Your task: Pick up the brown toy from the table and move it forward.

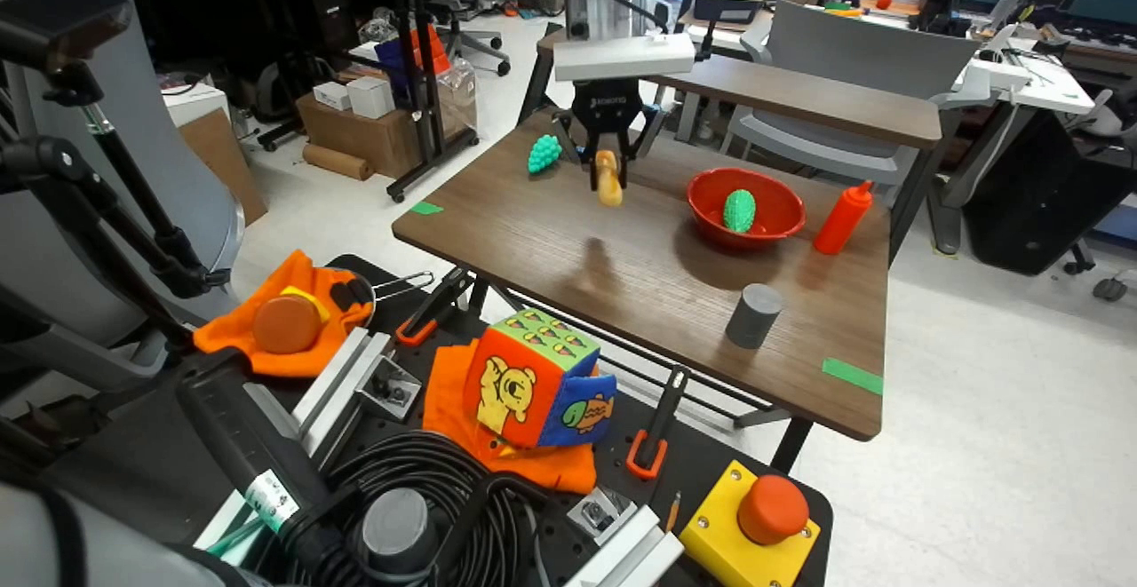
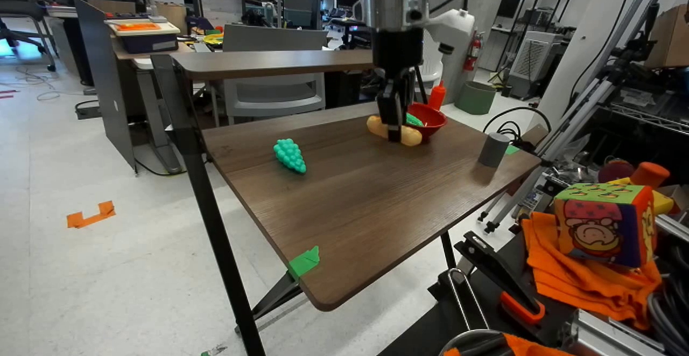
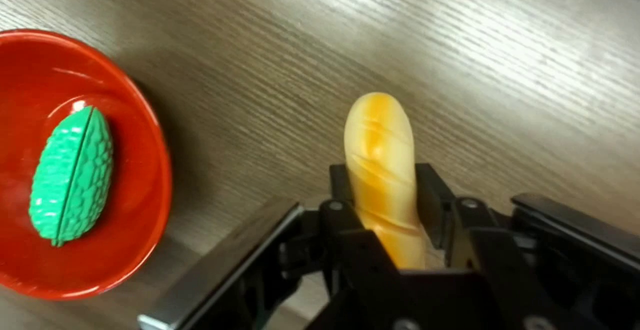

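The brown toy, a tan-orange oblong like a bread roll, is between my fingers in both exterior views [image 1: 609,189] [image 2: 412,135] and in the wrist view [image 3: 377,145]. My gripper [image 1: 608,177] is shut on its middle, with a black finger against each side; the gripper also shows in the wrist view [image 3: 382,185]. The toy is held above the dark brown table [image 1: 515,232], with a shadow below it in an exterior view. The tabletop also shows in an exterior view [image 2: 344,200]. The toy's near end is partly hidden by the gripper in the wrist view.
A red bowl [image 1: 782,205] with a green toy [image 1: 739,211] in it stands beside the gripper. A red bottle [image 1: 842,220] and dark grey cup [image 1: 754,316] stand farther along the table. A bumpy green toy [image 2: 289,155] lies on the gripper's other side.
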### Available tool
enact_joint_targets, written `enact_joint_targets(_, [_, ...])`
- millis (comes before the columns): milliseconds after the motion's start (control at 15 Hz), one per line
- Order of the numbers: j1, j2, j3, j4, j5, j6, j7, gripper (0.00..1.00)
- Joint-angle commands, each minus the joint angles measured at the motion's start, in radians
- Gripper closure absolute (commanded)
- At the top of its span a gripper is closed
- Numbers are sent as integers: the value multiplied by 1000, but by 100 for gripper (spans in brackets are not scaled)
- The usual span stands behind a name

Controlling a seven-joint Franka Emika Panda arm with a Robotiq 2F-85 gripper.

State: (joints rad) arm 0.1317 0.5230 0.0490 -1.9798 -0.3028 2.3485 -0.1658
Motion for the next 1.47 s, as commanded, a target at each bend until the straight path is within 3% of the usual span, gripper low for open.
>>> enact_joint_targets(0, [17, 108, -8, 222, 55, -122, 98, 89])
enact_joint_targets(800, [65, 534, -41, 847, 90, -380, 289, 89])
enact_joint_targets(1133, [67, 650, -40, 1013, 103, -468, 288, 89])
enact_joint_targets(1200, [68, 645, -38, 1025, 105, -491, 283, 39])
enact_joint_targets(1267, [73, 644, -39, 1031, 98, -495, 272, 38])
enact_joint_targets(1400, [68, 569, -17, 945, 78, -468, 286, 25])
